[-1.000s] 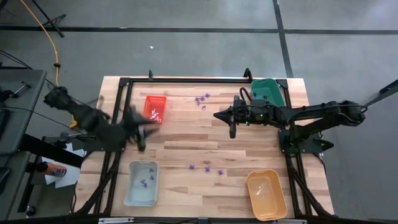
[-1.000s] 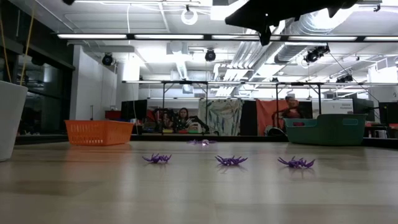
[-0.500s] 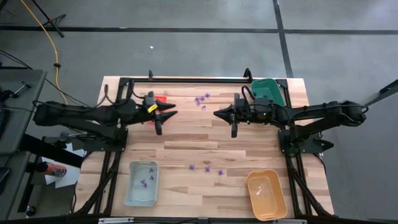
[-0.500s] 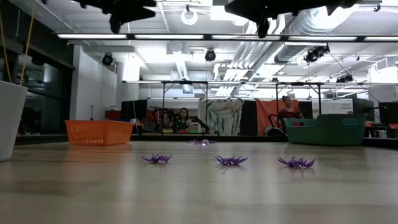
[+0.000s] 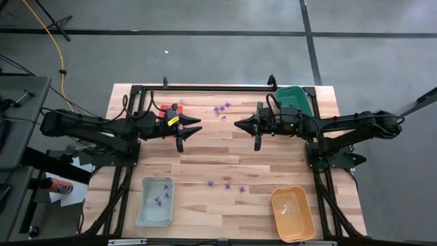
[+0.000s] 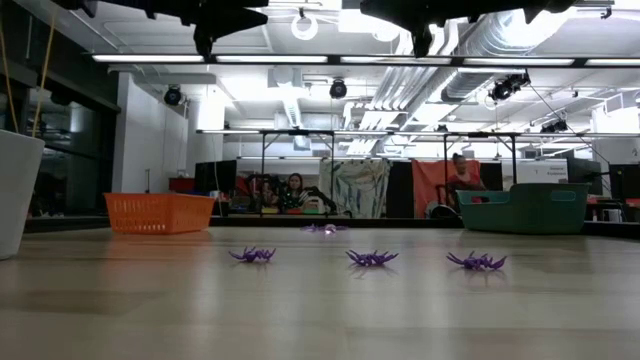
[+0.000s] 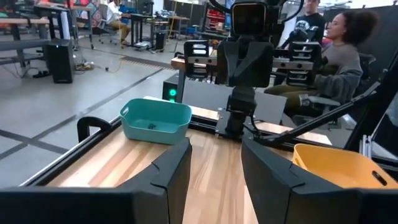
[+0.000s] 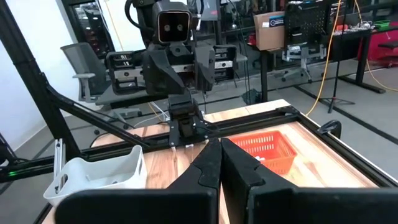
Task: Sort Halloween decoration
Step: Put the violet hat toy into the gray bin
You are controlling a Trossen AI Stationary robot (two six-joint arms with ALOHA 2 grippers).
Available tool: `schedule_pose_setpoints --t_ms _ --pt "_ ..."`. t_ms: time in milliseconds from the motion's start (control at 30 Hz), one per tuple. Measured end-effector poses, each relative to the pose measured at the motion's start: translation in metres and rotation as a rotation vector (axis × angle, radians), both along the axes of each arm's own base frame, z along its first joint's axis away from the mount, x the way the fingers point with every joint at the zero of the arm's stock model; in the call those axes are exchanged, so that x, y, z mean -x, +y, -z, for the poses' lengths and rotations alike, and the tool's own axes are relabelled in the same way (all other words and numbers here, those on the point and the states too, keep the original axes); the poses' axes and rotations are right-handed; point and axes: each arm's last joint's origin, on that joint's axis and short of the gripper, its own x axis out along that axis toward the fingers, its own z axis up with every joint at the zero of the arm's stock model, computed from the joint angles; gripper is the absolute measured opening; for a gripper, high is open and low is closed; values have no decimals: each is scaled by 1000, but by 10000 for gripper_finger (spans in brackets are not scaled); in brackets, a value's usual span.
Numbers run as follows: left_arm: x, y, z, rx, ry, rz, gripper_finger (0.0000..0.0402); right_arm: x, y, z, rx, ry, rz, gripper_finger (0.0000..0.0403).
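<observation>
High over the desk (image 5: 205, 154), the open, empty left end effector (image 5: 183, 129) would have to tilt down and move across to reach one purple spider (image 5: 227, 184) near the middle, while the shut right end effector (image 5: 254, 131) waits.

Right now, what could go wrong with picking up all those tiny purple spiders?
1. The purple spiders are tiny and lie flat on the table, so a gripper might slip off them.
2. Three lie close together; grabbing one may knock another.
3. The left gripper and right gripper point toward each other and could bump.
</observation>
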Motion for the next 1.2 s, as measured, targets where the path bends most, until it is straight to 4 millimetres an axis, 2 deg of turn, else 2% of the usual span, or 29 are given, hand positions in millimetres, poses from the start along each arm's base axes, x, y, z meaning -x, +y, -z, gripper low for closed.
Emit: schedule_pose_setpoints --t_ms 400,467,600,800,900,1033,1133,1200 --pt "1 -1 -1 -73 13 23 125 0 0 0 -3 0 0 0" --pt "1 -1 -1 -75 11 46 100 0 0 0 -13 -1 1 0" --pt "5 -1 -3 -61 6 48 17 0 0 0 -104 -9 4 0" --pt "13 0 -8 -41 -3 7 2 -2 -3 0 -119 1 25 11" --pt "20 1 -14 -49 -34 -22 1 -12 -19 -10 -149 72 71 29" --pt "30 3 -22 -82 -71 -87 1 -42 -52 -20 -116 294 128 60" --pt "36 4 -26 -102 -79 -121 1 -66 -80 -15 -115 476 189 83" --pt "39 5 -26 -104 -70 -132 0 -79 -99 -4 -131 597 223 96"
